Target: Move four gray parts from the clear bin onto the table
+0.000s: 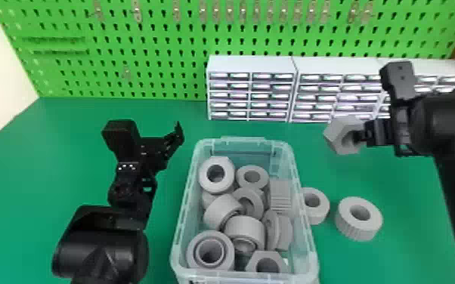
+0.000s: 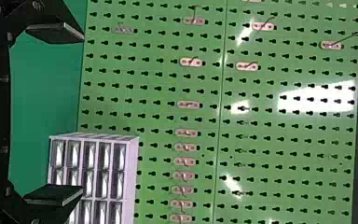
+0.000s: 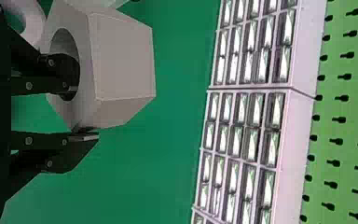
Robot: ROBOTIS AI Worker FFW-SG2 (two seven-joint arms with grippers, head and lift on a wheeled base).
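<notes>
Right of the clear bin [image 1: 242, 274], my right gripper [image 1: 359, 136] clamps a gray hex nut [image 1: 336, 130]; left of the bin, my left gripper [image 1: 177, 136] gapes.

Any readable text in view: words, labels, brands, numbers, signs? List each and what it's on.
No text legible.
Clear bin: small dark marks low on the near end, possibly print, too small and cut off to read.
Gray parts: no lettering I can make out.
Drawer units: no label I can read on the fronts.
Green pegboard: holes and hooks, no sign I can make out.
</notes>
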